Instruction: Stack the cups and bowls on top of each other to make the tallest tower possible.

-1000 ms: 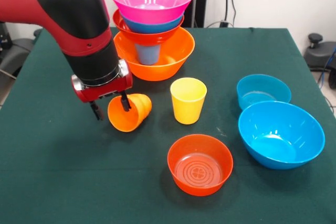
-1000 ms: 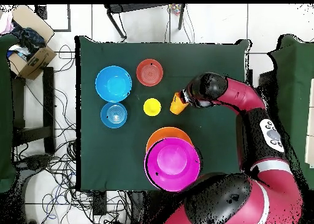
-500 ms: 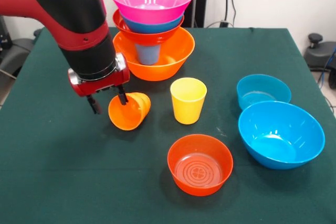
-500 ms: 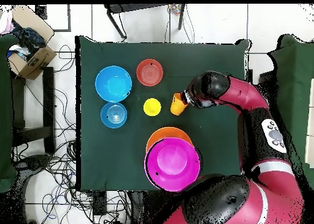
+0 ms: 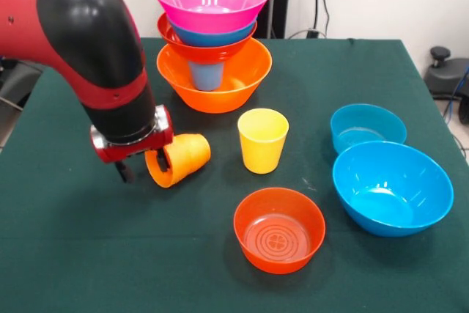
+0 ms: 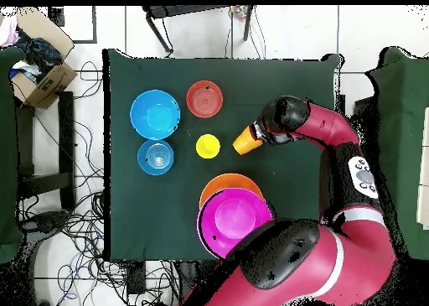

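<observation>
Orange plastic cup [image 5: 178,158]: 1 item, lying on its side on the green table [image 5: 88,254], mouth turned toward the gripper [image 5: 139,166]. Gripper: 1 finger inside the mouth, 1 outside, open around the rim wall, though any contact is partly hidden. Tower [image 5: 211,34]: big orange bowl as base, pink bowl on top, just behind. Yellow cup [image 5: 262,139]: upright, beside. Risks: a thin rim pinch may let the cup swivel or slip when raised; the bulky arm, near the tower, may knock it.

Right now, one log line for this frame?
gripper: open at orange cup, tilted | tower: standing | yellow cup: upright, loose
</observation>
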